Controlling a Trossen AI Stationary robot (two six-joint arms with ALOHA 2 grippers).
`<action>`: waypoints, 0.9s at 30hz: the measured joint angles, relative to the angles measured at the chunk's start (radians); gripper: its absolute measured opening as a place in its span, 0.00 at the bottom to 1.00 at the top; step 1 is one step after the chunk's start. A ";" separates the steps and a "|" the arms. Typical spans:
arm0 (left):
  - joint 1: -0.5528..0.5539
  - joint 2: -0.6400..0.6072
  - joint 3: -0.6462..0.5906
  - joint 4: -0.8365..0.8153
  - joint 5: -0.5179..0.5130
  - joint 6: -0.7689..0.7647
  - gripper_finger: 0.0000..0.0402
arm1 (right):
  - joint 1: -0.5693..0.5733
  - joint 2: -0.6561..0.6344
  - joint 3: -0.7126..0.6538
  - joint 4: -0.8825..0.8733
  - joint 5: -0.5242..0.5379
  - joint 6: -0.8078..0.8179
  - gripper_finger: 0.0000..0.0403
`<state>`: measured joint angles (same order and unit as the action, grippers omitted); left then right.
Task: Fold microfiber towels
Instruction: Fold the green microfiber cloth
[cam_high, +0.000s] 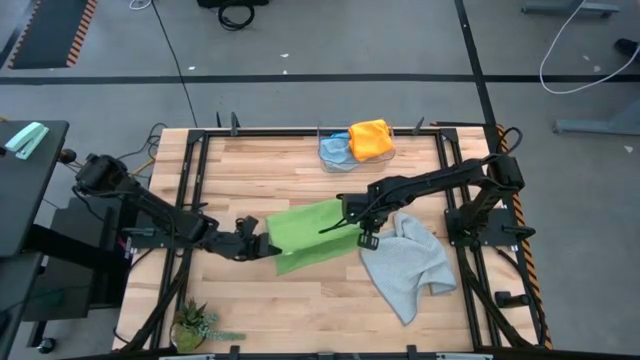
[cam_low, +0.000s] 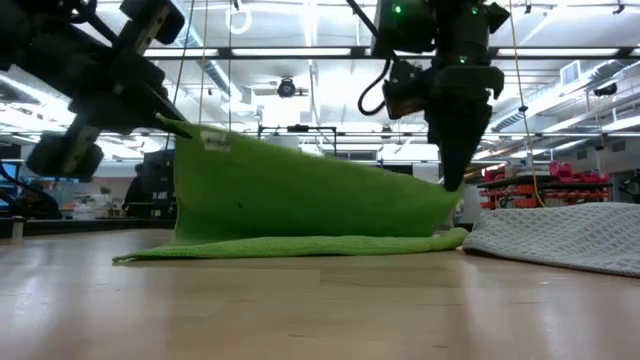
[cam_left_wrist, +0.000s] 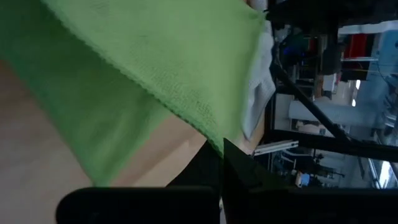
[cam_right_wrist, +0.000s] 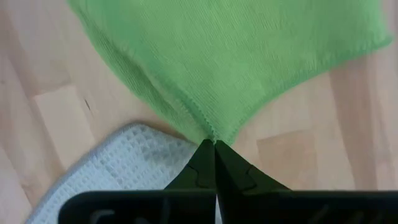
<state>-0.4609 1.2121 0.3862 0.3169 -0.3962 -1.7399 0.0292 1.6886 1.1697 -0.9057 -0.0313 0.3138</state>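
A bright green towel (cam_high: 315, 235) sits mid-table, partly raised. Its lower layer (cam_low: 290, 245) lies flat on the wood and its upper part stands like a sloping sheet (cam_low: 300, 185). My left gripper (cam_high: 266, 243) is shut on the towel's left corner, and my right gripper (cam_high: 353, 226) is shut on its right corner. A light grey towel (cam_high: 410, 265) lies crumpled on the table just right of the green one. A yellow-orange towel (cam_high: 372, 138) and a light blue one (cam_high: 335, 150) lie heaped at the far edge. My left gripper pinches the green towel's raised left corner (cam_left_wrist: 214, 138) between its two fingers, coming from the table's left and slanting down. That corner (cam_low: 182, 128) is held high, and the cloth slopes away from it taut. My right gripper pinches the towel's right corner (cam_right_wrist: 211, 132) at its fingertips, from above, pointing down. This corner (cam_low: 448, 192) is lifted well above the table, with the towel's bottom layer lying below it.
A small potted plant (cam_high: 195, 325) stands at the near left corner. Black frame rails (cam_high: 190, 180) run along the table's left and right sides. Bare wood (cam_high: 300, 310) lies in front of the green towel.
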 joint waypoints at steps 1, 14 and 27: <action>-0.007 0.000 0.000 -0.009 0.000 -0.010 0.01 | 0.000 0.000 -0.008 0.001 -0.007 0.000 0.00; -0.012 0.099 0.000 -0.029 0.088 -0.105 0.01 | 0.012 0.000 -0.073 0.102 -0.052 0.049 0.00; -0.014 0.315 0.001 0.218 0.130 -0.107 0.07 | 0.013 0.001 -0.084 0.105 -0.075 0.082 0.01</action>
<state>-0.4747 1.5267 0.3870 0.5353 -0.2661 -1.8473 0.0422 1.6894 1.0855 -0.8009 -0.1062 0.3961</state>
